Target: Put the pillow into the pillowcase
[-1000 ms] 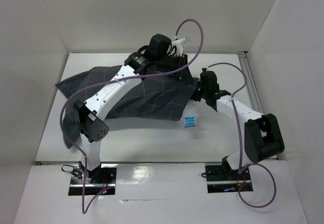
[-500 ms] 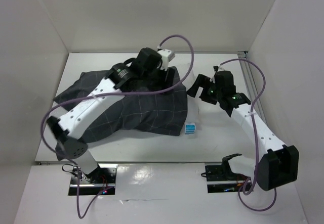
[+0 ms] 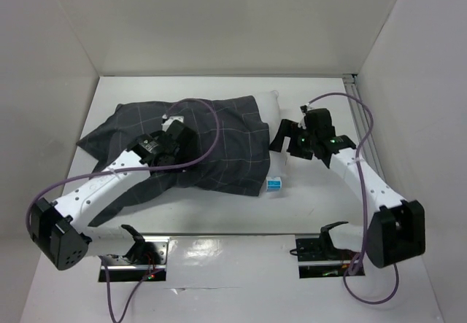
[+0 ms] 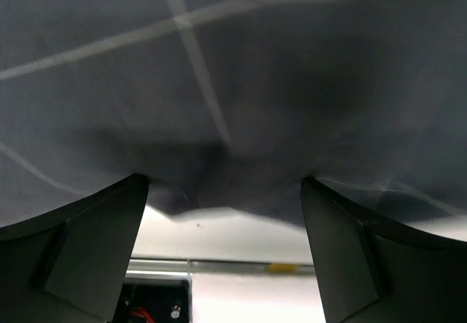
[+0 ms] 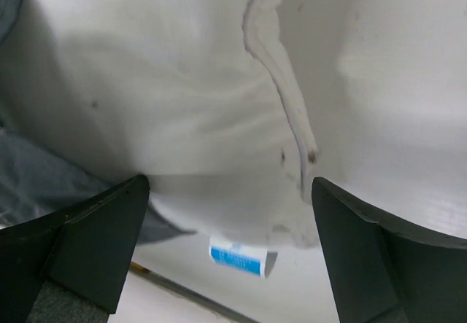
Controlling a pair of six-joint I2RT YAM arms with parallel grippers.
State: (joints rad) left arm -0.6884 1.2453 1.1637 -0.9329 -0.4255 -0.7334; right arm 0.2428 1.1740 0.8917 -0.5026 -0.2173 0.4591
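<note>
Leaving the pillow (image 3: 271,108) nearly all inside the pillowcase (image 3: 211,148), across the middle of the tabletop (image 3: 219,206), with only a white end and the blue tag (image 3: 274,184) poking out at the right-hand mouth. Seems to need that end tucked in and the cloth drawn over it. Holds nothing in either: left pincer (image 3: 166,146) spread wide over the checked cloth, right pincer (image 3: 283,138) spread wide beside the bare end. Differs from a second ago: both closed then, the left at the far edge, since drawn back nearward.
</note>
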